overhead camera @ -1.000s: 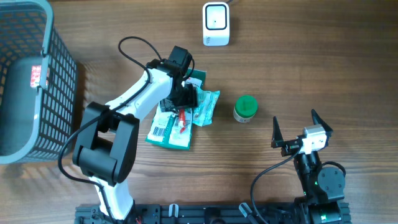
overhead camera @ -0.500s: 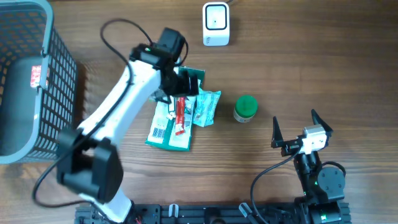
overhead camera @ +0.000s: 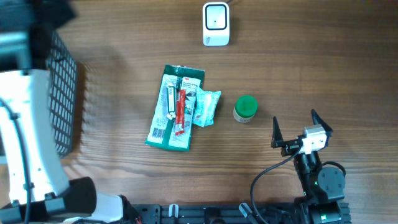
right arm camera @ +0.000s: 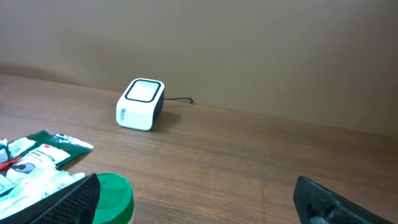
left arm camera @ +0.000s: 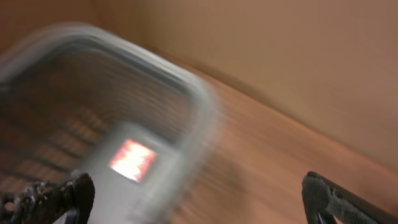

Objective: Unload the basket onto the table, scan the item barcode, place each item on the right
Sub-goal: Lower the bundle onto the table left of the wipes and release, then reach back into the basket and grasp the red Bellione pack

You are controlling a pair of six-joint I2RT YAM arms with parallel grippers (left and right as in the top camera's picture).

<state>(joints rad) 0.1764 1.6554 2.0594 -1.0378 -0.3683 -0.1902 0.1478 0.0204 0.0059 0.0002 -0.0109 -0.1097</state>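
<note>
Packets (overhead camera: 174, 112) in one pile, one green-lidded jar (overhead camera: 245, 108), one scanner (overhead camera: 216, 23)

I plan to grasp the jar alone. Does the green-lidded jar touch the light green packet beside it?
Apart. The overhead view shows a strip of bare table between the green-lidded jar and the light green packet.

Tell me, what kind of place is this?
Probably a mock shop checkout on a wooden table: a white scanner, a mesh basket and packaged goods are in view.
</note>
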